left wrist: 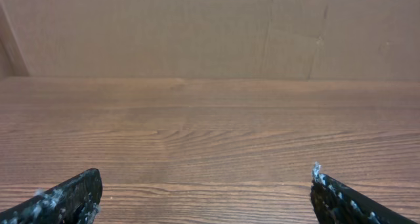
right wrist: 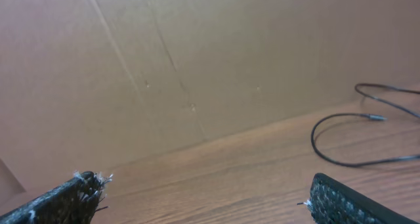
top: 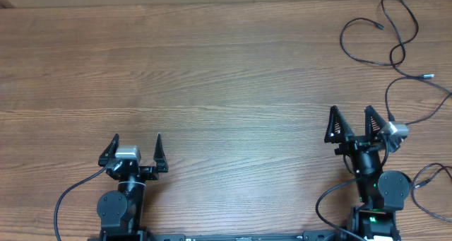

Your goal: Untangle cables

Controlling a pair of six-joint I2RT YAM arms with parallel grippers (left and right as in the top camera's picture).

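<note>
Overhead view: cables (top: 342, 39) cropped by the right edge in more than one place; number of separate cords impossible to count. Plug ends (top: 426, 76) too small for naming any connector type. One strand lost from sight at the right wrist camera (top: 397, 130). Arm bases (top: 116, 216) cropped by the bottom edge.

Left wrist view: of the left gripper (left wrist: 207, 178), only two dark fingertips (left wrist: 65, 198) visible, cut off at the bottom edge.

Right wrist view: right gripper (right wrist: 205, 184) cropped likewise, down to its tips. Cable loop running out past the right edge, far end unseen. Small plug there too blurred to identify.
</note>
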